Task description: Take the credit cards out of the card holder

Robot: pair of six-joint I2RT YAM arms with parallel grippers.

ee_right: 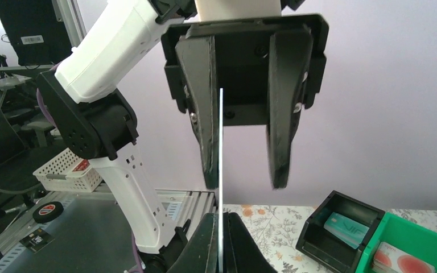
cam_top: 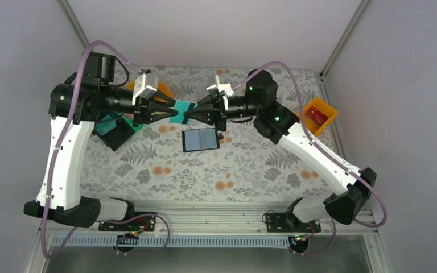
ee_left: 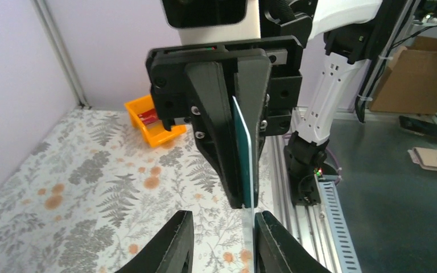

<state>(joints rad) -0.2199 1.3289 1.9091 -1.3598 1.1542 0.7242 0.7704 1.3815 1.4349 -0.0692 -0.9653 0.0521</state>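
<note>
Teal card [cam_top: 183, 107]: edge-on above the table's [cam_top: 250, 170] far middle, long axis left-to-right, clamped by right gripper [cam_top: 188, 114], loose between left gripper's [cam_top: 172, 112] spread fingers. Handoff, probably.

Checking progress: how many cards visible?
4. Teal card in right pincer; red card in right orange bin; second teal card in black bin; pale card in green bin. Others may be hidden.

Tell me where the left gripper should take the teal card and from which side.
Grip the free end of the teal card, a finger on each flat face, coming in along its length from the left. It stands on edge, the right gripper shut on its other end. The open left gripper straddles it.
</note>
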